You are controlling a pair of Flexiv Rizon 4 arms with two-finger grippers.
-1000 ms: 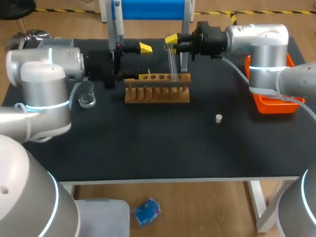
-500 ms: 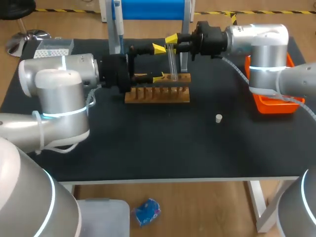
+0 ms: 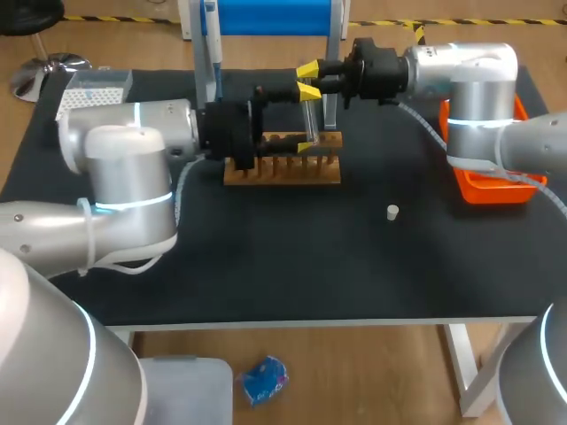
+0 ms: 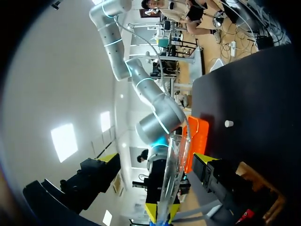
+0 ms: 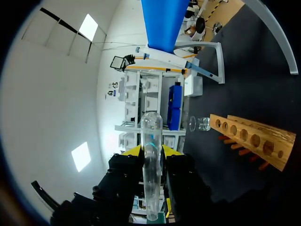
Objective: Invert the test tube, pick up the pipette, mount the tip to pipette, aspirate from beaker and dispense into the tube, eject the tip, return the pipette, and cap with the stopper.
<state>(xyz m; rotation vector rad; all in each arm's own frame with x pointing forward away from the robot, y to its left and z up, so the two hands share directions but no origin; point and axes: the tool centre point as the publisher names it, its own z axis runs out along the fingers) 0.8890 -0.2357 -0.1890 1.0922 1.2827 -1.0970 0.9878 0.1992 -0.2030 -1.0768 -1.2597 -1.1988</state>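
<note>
The rack stands toward the back middle of the counter, with the stand behind it and the beaker off its left end. The test tube is about level over the rack's right end, held near one end in the right hand. The left hand has its fingers spread on either side of the tube. The stopper lies in front and to the right of the rack, well apart. A bin sits at the right edge and a tip box at the back left corner.

Wood rack ctr; orange bin rt edge
</note>
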